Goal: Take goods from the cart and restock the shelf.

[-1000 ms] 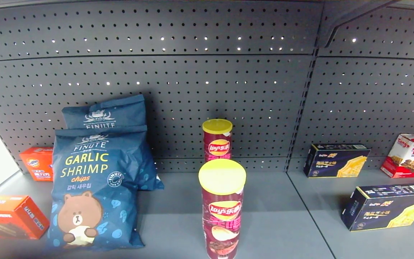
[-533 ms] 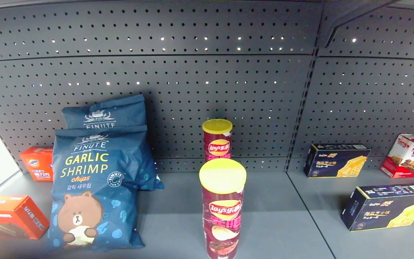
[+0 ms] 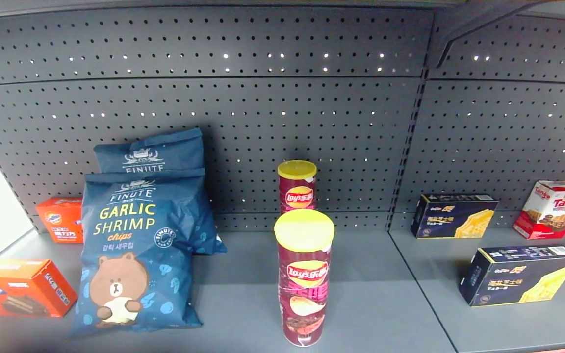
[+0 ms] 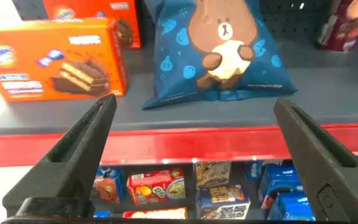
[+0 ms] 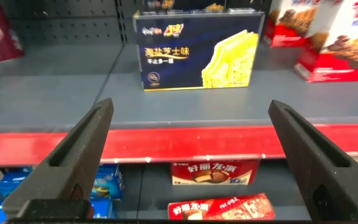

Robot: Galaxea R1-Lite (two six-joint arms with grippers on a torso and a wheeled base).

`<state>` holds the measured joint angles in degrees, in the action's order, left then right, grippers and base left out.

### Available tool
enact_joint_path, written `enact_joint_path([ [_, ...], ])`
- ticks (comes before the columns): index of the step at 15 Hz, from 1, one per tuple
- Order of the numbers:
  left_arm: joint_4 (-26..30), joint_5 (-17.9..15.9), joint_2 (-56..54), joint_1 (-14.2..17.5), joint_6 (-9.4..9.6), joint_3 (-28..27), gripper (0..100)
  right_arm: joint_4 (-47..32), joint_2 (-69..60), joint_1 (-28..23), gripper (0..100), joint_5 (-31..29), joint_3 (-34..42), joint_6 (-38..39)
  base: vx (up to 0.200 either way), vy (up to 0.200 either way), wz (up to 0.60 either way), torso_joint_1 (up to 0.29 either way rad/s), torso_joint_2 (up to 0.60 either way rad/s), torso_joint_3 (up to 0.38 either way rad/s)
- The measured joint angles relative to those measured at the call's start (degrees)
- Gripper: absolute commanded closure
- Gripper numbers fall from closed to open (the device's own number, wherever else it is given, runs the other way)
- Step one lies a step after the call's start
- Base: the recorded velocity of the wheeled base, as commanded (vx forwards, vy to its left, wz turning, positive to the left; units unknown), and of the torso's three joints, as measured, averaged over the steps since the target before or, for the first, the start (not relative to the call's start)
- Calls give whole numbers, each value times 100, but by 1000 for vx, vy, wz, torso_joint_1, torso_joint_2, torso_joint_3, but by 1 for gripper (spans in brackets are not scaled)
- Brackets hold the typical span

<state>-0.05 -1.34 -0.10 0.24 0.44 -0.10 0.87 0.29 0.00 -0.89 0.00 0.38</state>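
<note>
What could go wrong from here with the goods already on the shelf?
1. The front chip can stands tall close to the shelf's front; a passing arm could tip it.
2. The front chips bag stands upright against the rear bag; a nudge might slump it forward.
3. The left gripper and right gripper are open and empty, facing the red shelf lip, and could strike it.

Chip bags (image 3: pixel 140 245) left of cans (image 3: pixel 304 279); boxes (image 3: pixel 518 274) right

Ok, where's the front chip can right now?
Head view: the front chip can stands upright at the shelf centre, just before the rear can, shrimp chip bags to its left.
</note>
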Motion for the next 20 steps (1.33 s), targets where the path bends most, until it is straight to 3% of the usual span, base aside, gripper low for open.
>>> enact_joint_path([
  [20,5,6,2,0,0,0,0,-11,1,0,0,5,0,-2,0,10,30,0,0,0],
])
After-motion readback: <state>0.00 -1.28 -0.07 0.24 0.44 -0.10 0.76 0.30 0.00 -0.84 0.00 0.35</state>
